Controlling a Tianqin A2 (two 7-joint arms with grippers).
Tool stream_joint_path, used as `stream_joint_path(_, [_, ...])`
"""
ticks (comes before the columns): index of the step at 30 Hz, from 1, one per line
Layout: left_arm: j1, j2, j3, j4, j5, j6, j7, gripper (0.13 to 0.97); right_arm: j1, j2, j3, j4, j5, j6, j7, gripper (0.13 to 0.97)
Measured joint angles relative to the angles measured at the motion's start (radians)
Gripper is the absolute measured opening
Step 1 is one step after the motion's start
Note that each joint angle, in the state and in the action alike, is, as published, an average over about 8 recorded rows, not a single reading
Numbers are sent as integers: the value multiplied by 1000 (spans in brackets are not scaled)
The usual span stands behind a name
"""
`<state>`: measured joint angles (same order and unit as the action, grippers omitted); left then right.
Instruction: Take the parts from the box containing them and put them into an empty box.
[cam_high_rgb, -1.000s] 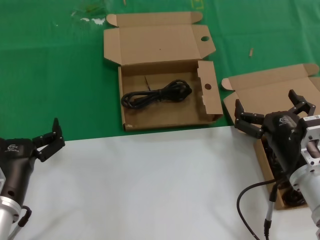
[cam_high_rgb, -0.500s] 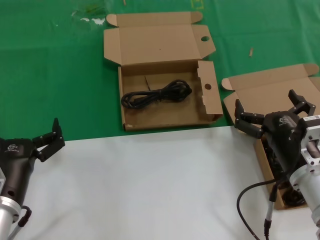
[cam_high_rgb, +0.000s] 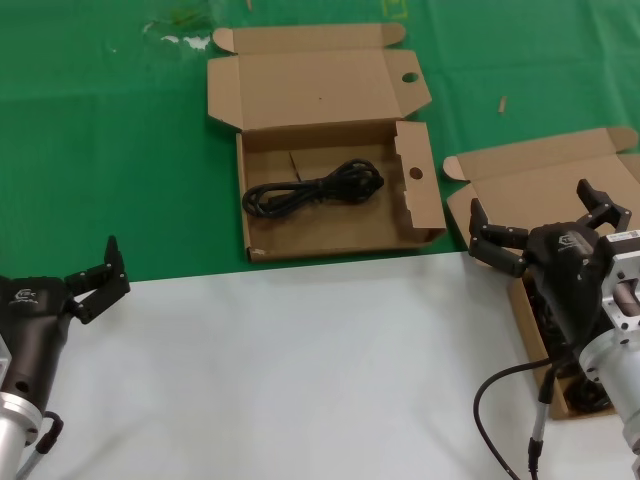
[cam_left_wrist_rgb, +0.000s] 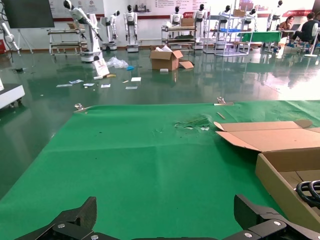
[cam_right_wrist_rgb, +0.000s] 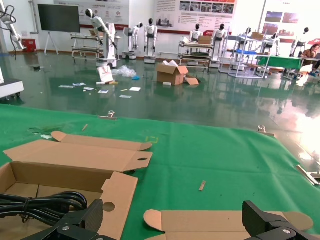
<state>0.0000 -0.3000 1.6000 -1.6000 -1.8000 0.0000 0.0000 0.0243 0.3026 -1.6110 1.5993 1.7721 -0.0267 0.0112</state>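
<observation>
One coiled black cable (cam_high_rgb: 313, 188) lies in the holed brown cardboard box (cam_high_rgb: 425, 205). The right claw (cam_high_rgb: 545, 226), fingers apart, hovers over the plain-lidded cardboard box (cam_high_rgb: 540, 185); it likely must descend for another bundle. The left claw (cam_high_rgb: 97, 273) waits spread.

Even bright overhead light – soft shadows, glare on glossy hall floor (cam_right_wrist_rgb: 280, 107), frames sharp.

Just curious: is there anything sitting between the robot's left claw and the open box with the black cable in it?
Nothing: in the head view only green cloth separates the left gripper from the box.
</observation>
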Motion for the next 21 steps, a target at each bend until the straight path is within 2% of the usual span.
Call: stream_joint_path(21, [0,0,0,0,0,0,0,966,0,0,0,0,0,0,0,966])
